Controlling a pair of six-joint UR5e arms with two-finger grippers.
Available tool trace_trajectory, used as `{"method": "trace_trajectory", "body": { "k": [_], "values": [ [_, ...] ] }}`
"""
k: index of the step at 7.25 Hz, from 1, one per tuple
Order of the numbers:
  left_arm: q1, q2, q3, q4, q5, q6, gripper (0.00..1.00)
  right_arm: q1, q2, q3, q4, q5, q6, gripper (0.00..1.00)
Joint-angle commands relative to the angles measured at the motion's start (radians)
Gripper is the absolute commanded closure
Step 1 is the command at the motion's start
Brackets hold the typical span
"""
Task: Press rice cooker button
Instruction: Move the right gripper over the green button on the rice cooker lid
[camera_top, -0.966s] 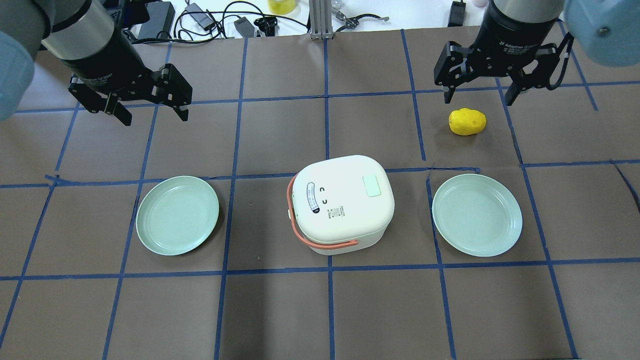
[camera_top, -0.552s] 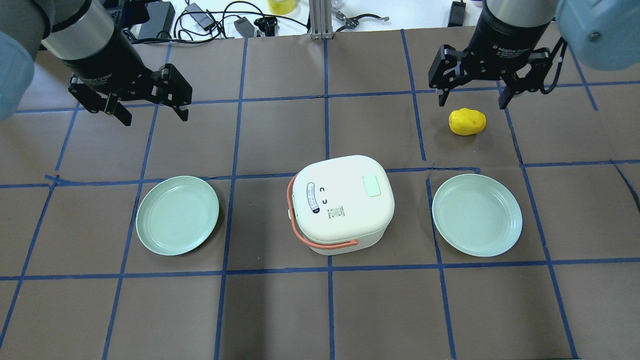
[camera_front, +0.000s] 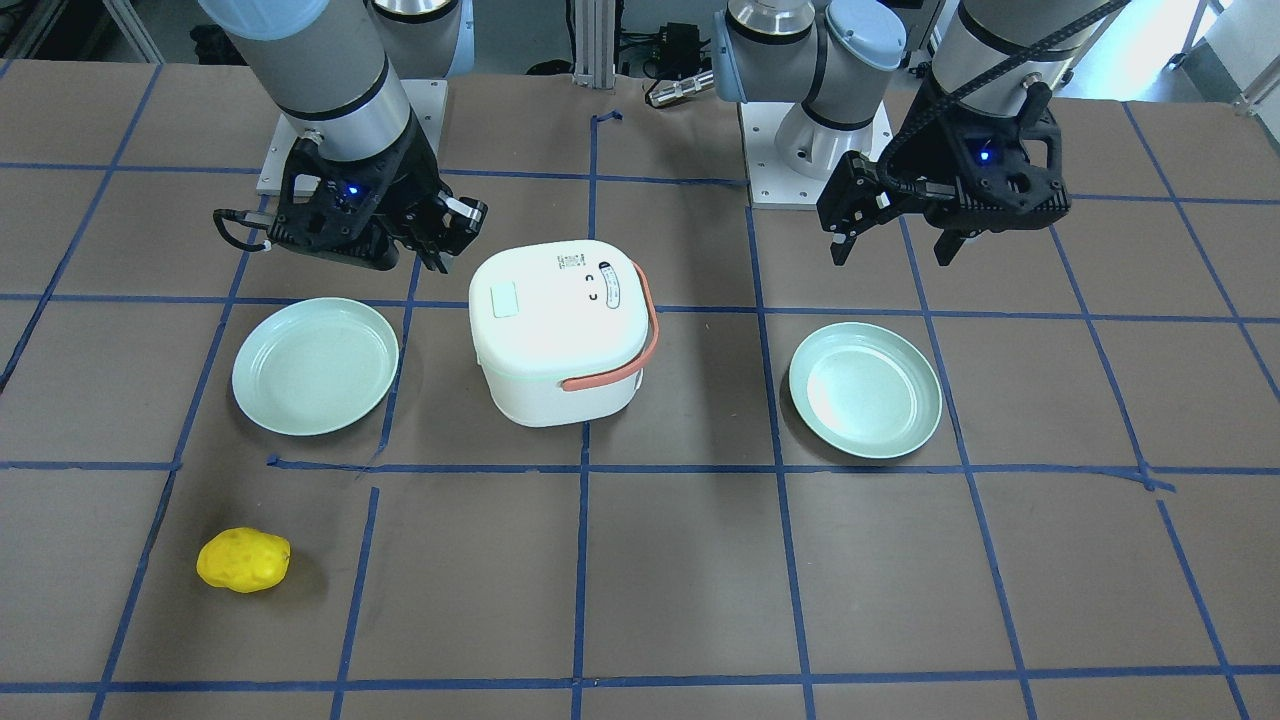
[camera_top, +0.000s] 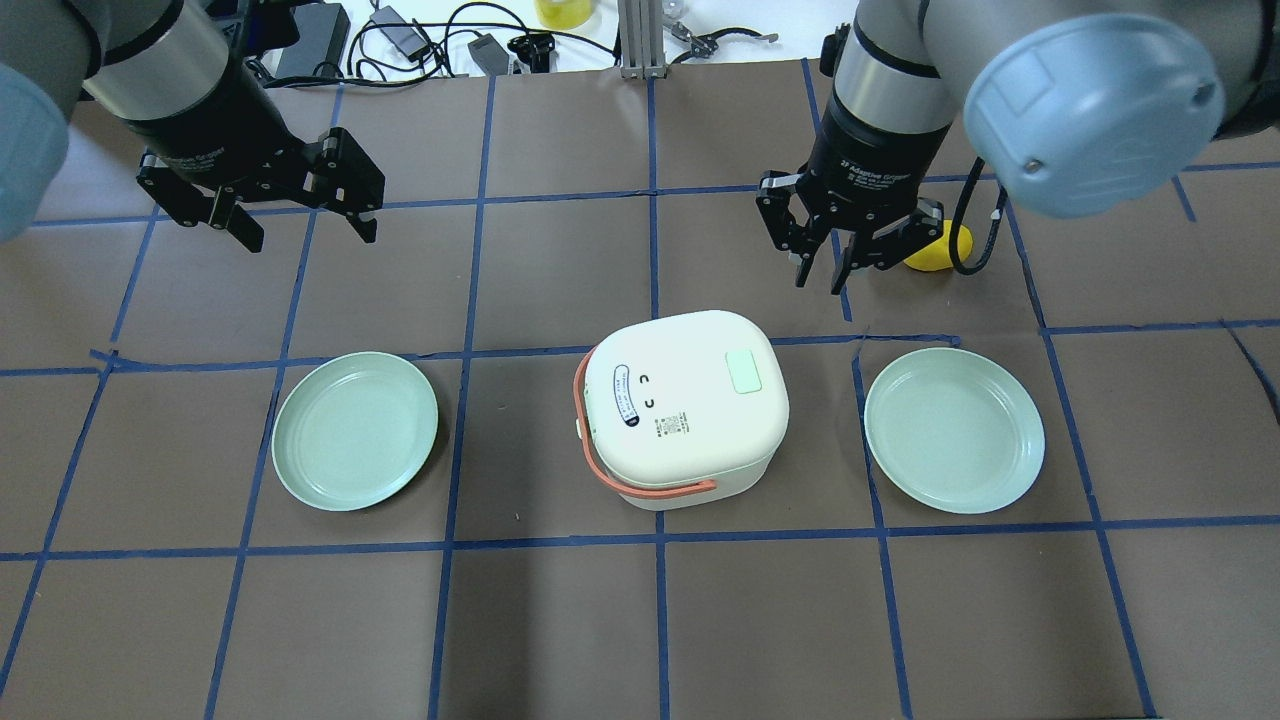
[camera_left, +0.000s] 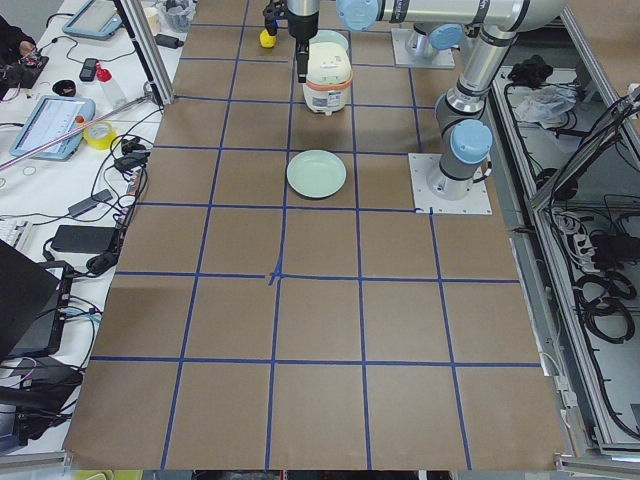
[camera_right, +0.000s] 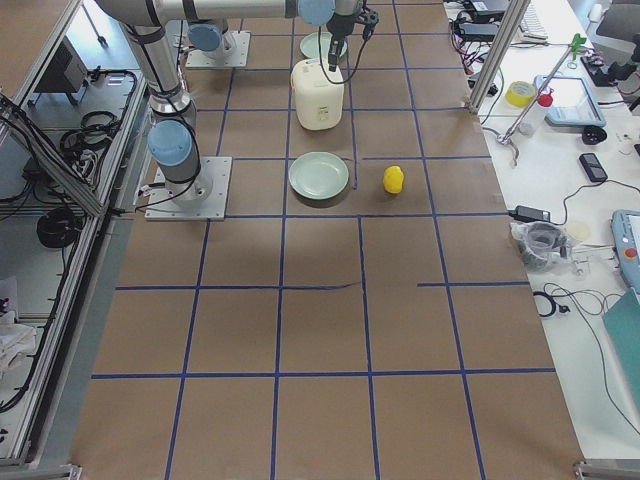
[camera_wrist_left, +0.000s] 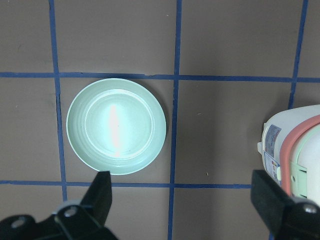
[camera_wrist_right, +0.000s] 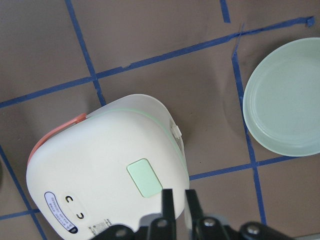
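**gridfan:** Front-facing view first: the rice cooker is parked in the middle of the table, lid shut, so the inside can't be seen. The pale green button is set into the lid, nothing touching it. A mint plate is placed each side, left-side plate and right-side plate, with only glare showing in them. A yellow potato is lying well apart from both.

**tapegrid:** And the grippers, overhead?

**gridfan:** The left gripper is spread wide, nothing held, well away from the cooker. The right gripper is pinched to a slim gap, nothing held, hung just beyond the lid's button end. The potato is partly hidden behind it.

**tapegrid:** Side views?

**gridfan:** Too small for the jaws to be judged. The cooker is just seen lined up between the plates.

**tapegrid:** Wrist cams?

**gridfan:** Left wrist: the left-side plate is framed above the wide-spread gripper, the cooker's coral handle clipped at the edge. Right wrist: the button is seen just above the nearly-closed gripper, the right-side plate off to the upper right.
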Motion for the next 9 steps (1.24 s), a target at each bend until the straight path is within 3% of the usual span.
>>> {"method": "trace_trajectory", "body": {
  "k": [1, 9],
  "values": [
    [0.0, 0.0, 0.0, 0.0, 0.0, 0.0, 0.0, 0.033, 0.011, 0.048, -0.076, 0.013, 0.018, 1.0],
    [0.0, 0.0, 0.0, 0.0, 0.0, 0.0, 0.0, 0.046, 0.04, 0.147, -0.169, 0.057, 0.061, 1.0]
  ]
}}
